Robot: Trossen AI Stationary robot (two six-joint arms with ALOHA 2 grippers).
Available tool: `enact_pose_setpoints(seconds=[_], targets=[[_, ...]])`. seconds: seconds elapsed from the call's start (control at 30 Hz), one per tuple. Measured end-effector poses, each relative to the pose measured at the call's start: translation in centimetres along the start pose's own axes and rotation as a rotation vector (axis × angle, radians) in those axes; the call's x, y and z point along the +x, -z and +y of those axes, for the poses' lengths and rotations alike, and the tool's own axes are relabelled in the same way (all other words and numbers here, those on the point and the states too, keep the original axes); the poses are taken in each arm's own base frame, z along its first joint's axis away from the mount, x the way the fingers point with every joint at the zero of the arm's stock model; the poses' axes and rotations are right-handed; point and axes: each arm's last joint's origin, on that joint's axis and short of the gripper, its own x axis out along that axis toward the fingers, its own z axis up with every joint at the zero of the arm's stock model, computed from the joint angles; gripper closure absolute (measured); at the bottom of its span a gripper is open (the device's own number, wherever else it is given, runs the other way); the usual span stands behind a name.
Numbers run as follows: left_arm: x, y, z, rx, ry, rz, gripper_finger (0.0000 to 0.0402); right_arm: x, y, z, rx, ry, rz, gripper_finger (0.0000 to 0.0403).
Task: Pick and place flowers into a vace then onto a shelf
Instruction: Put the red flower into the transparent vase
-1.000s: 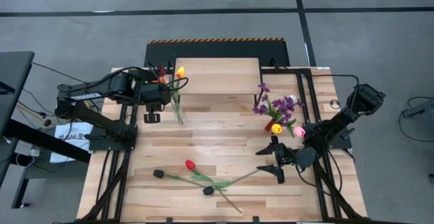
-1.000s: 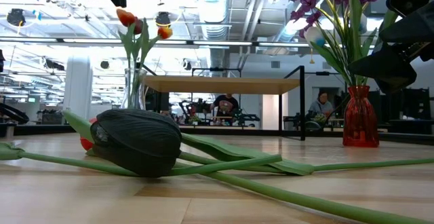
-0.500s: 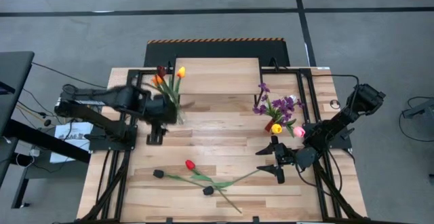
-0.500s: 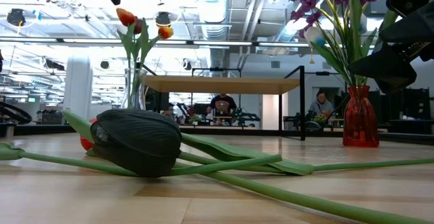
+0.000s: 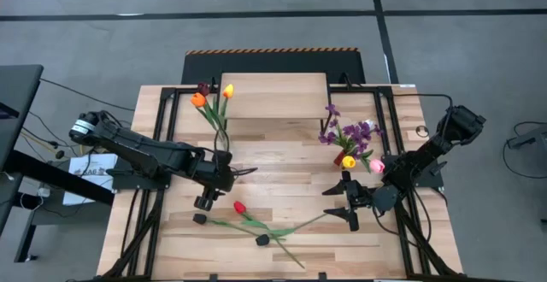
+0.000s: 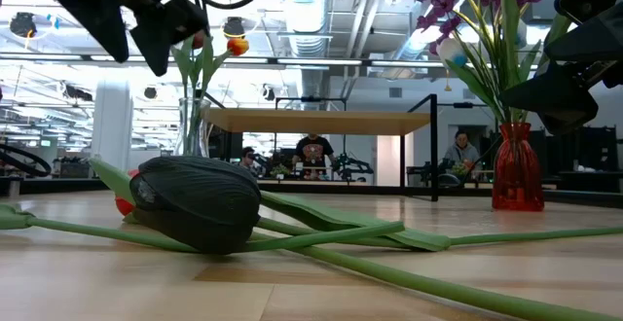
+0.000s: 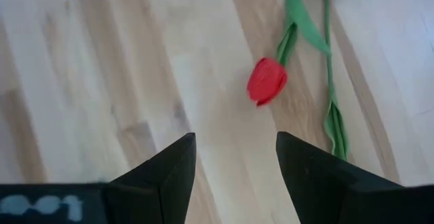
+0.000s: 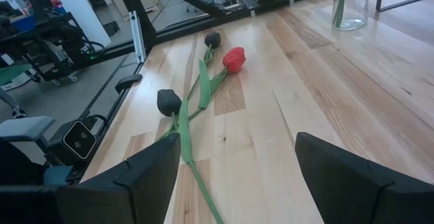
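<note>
Left gripper: high view, left of centre, fingers spread and empty, hanging just above and left of the red tulip.
Loose flowers: lower middle of the high view, the red tulip lies with two black tulips on the table, stems crossing.
Clear vase: above the left gripper, already holding three tulips; the shelf lies at the frame's upper middle.
Right gripper: right of centre, spread wide, empty, waiting beside the red vase.
Low view: a black tulip head fills the lower left; the left gripper hangs upper left.
Left wrist view: red tulip sits right of centre beyond the parted fingers.
Advice: probably straddle the stem below the head, clear of the crossing stems.
</note>
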Motion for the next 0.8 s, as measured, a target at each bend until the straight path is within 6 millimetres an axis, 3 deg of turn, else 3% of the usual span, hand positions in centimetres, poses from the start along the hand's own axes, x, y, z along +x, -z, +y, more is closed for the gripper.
enact_pose_setpoints(seconds=[0.3, 0.57, 0.7, 0.8], targets=[[2.1, -1.0, 0.0, 0.11, -0.051, -0.081, 0.0205, 0.0, 0.1, 0.0, -0.005, 0.004, 0.005, 0.0117], [8.2, -3.7, -0.4, 0.225, 0.047, 0.176, 0.0205, 0.0, 0.2, -0.2, -0.017, 0.015, 0.022, 0.0117], [10.1, -4.5, -0.5, 0.267, 0.09, 0.316, 0.0205, 0.0, 0.2, -0.1, -0.016, 0.013, 0.021, 0.0117], [10.7, -5.3, -0.6, 0.3, 0.128, 0.328, 0.0205, 0.0, 0.2, -0.1, -0.016, 0.013, 0.022, 0.0117]])
